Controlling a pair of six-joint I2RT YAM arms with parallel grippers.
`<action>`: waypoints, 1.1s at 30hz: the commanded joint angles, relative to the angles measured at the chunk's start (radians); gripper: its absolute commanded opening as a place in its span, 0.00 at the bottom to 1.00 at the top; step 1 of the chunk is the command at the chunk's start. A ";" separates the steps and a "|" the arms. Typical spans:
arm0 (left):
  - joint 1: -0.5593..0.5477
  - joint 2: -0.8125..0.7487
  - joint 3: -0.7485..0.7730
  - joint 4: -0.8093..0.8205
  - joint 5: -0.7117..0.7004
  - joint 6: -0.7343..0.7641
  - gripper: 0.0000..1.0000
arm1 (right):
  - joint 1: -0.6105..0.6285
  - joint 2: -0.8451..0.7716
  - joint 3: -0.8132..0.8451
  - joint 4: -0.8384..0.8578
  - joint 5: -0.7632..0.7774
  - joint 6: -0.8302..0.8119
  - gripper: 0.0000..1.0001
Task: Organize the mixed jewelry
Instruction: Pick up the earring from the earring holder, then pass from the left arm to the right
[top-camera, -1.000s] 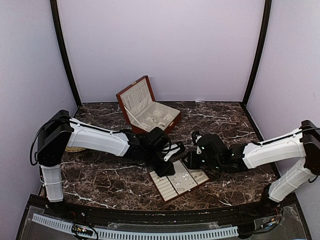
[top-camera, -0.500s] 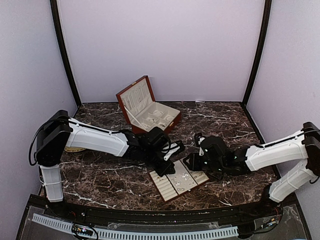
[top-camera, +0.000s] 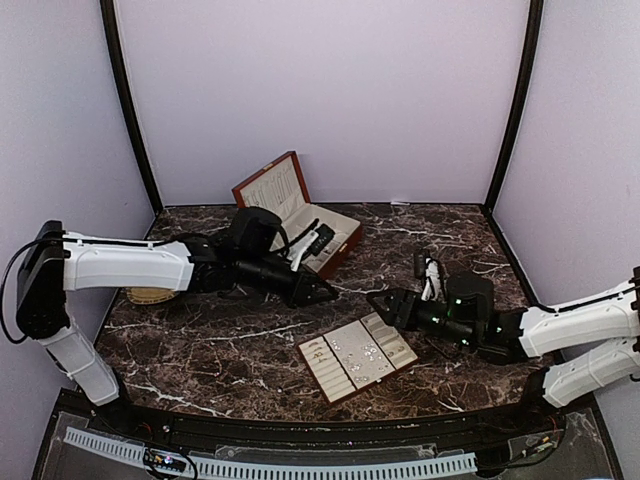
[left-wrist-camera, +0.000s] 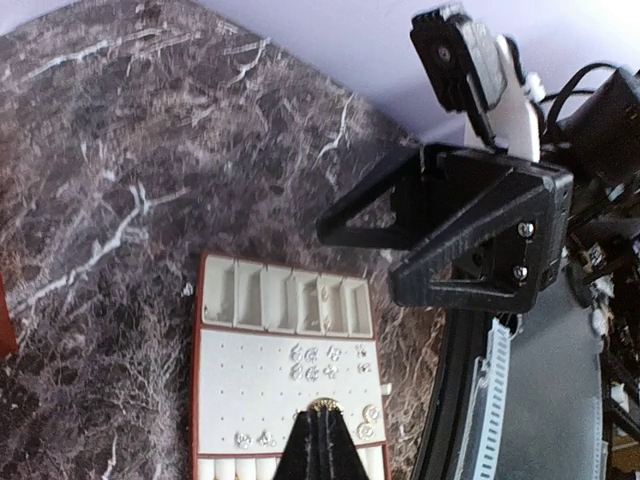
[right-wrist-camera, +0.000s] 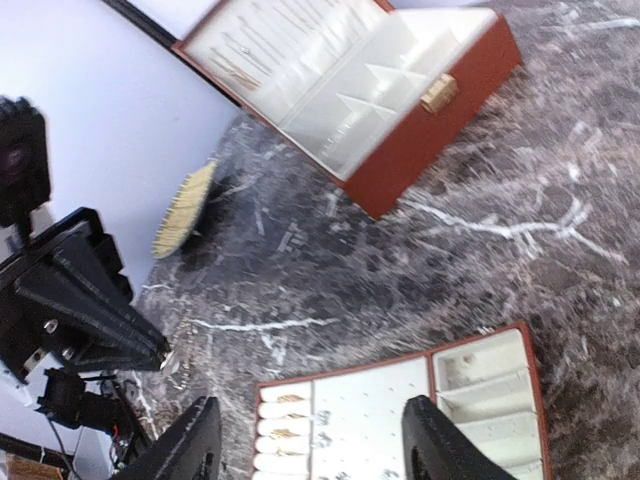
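The mixed jewelry is tiny metal pieces (left-wrist-camera: 313, 364) pinned on the cream slotted tray (top-camera: 357, 356), with a few rings (right-wrist-camera: 286, 401) in its roll slots. My left gripper (top-camera: 328, 291) hangs over the marble left of and behind the tray. Its jaws are shut on a small gold-toned ring (left-wrist-camera: 325, 404) that peeks out at the tips. My right gripper (top-camera: 379, 304) hovers just right of the tray's far end. In the right wrist view its fingers (right-wrist-camera: 190, 445) stand wide apart over the tray (right-wrist-camera: 400, 395) with nothing between them.
The red-brown wooden box (top-camera: 297, 216) stands open at the back with its lid up. A flat woven disc (top-camera: 150, 295) lies at the left near the left arm. The two grippers point at each other a short way apart above the tray.
The left gripper has closed, lifted off the tray and drawn back a little toward the wooden box. The right gripper has risen and opened wider.
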 joint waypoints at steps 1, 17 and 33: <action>0.038 -0.111 -0.080 0.245 0.189 -0.056 0.00 | -0.004 -0.044 -0.027 0.300 -0.111 0.002 0.69; 0.038 -0.230 -0.250 0.468 0.267 0.013 0.00 | 0.057 0.175 0.139 0.542 -0.424 0.064 0.53; 0.038 -0.216 -0.262 0.504 0.278 -0.020 0.00 | 0.065 0.203 0.128 0.601 -0.433 0.078 0.27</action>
